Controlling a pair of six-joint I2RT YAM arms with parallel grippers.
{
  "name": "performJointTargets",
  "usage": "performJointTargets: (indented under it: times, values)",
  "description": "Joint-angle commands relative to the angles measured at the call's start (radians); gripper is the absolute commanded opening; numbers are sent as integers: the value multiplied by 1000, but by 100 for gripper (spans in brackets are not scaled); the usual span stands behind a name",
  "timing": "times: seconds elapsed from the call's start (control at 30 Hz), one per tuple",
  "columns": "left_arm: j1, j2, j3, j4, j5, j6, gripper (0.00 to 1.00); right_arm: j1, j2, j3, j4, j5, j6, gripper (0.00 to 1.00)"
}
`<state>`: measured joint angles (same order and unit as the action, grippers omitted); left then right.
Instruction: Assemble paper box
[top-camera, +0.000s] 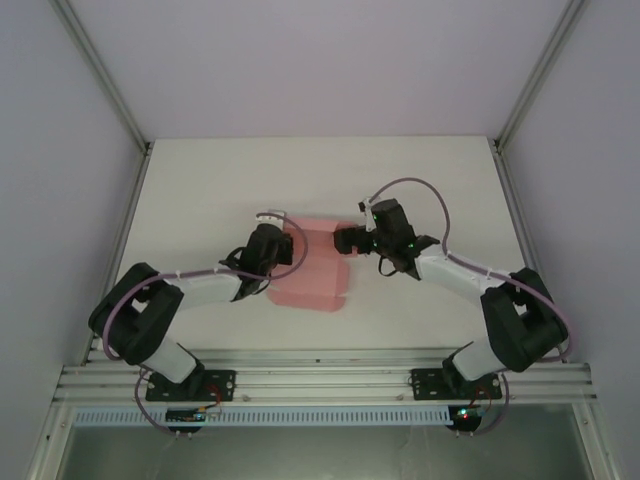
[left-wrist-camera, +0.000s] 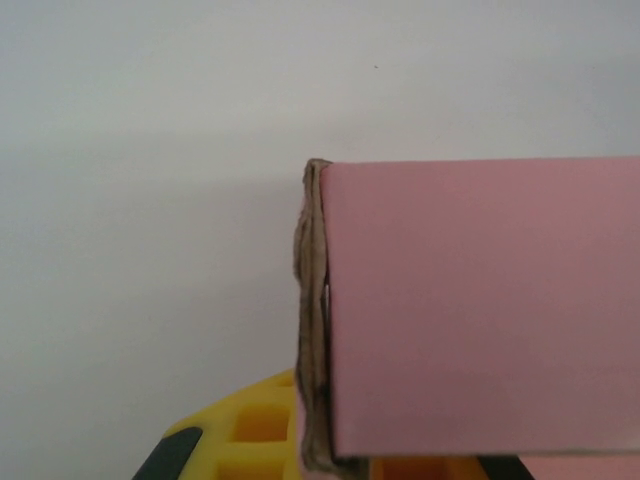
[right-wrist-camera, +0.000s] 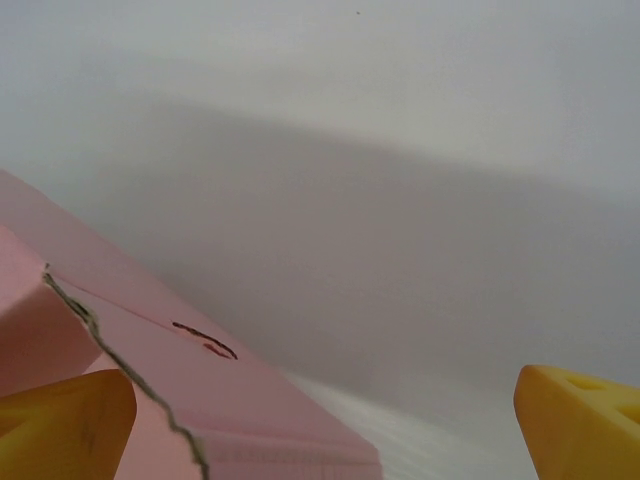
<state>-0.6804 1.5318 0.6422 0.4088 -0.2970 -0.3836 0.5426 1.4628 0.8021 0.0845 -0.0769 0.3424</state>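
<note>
The paper box (top-camera: 318, 272) is thin pale-pink card lying partly folded at the table's middle. My left gripper (top-camera: 278, 243) is at its left side, shut on a raised panel. In the left wrist view that panel of the paper box (left-wrist-camera: 480, 310) stands upright, its worn brown edge running down to my left gripper (left-wrist-camera: 335, 466). My right gripper (top-camera: 346, 240) is at the card's upper right edge, open wide. In the right wrist view the paper box (right-wrist-camera: 150, 360) lies low at the left, beside the left yellow fingertip (right-wrist-camera: 65, 425), and my right gripper (right-wrist-camera: 320, 440) grips nothing.
The white table (top-camera: 220, 180) is enclosed by pale walls and metal posts on both sides. An aluminium rail (top-camera: 320, 380) carrying the arm bases runs along the near edge. Purple cables loop over both arms.
</note>
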Motion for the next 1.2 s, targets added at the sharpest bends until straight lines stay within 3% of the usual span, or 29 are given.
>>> performJointTargets:
  times: [0.0,0.07,0.27,0.53,0.87,1.17]
  values:
    - [-20,-44,25,38,111,-46,0,7,-42,-47,223,-44,118,99]
    - [-20,-48,25,33,93,-63,0,6,-62,-59,214,-9,121,99]
    - [-19,-68,51,-49,0,-97,0,5,-167,-72,-35,139,91,99]
    - [-15,-105,92,-134,-40,-99,0,0,-246,-106,-279,263,66,99]
    - [-11,-137,96,-171,-65,-94,0,-20,-183,-119,-248,274,77,99]
    - [-9,-119,103,-169,-40,-90,0,-14,-184,-151,-38,210,44,99]
